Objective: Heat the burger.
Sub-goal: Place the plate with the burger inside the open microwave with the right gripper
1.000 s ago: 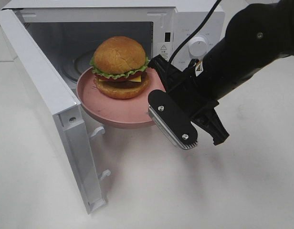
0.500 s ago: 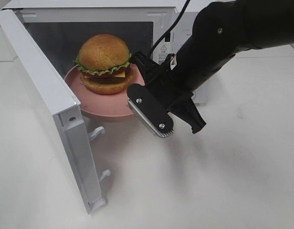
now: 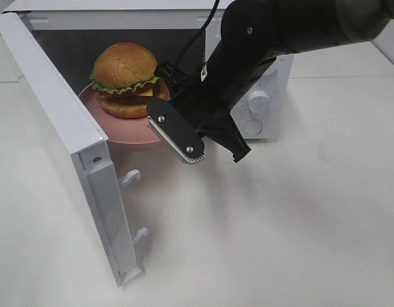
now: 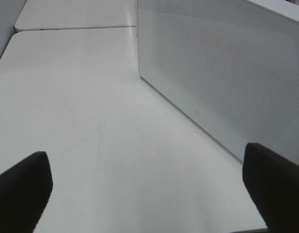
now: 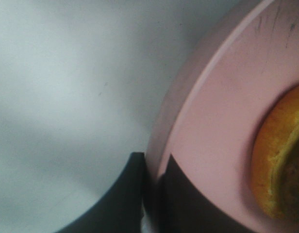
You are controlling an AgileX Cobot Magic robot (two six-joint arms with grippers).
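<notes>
At microwave (image 3: 264,118) mouth: right gripper (image 5: 152,166) clamped on plate (image 3: 120,132) rim (burger (image 3: 125,75) aboard); left gripper (image 4: 149,189) jaws apart.

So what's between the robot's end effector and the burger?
Only bare pink plate: the right end effector grips the plate's rim, and the burger sits further in. The right wrist view shows it.

Overhead view bright and even; I see soft shadows on white surface (image 3: 299,224) beneath microwave door (image 3: 63,109) and arm. Cavity dim. Right wrist picture heavily blurred (lens too close): pink plate (image 5: 217,126) and burger (image 5: 280,160) smeared. Left wrist view sharp mid-frame; left tool fingers (image 4: 21,189) dark, unfocused.
</notes>
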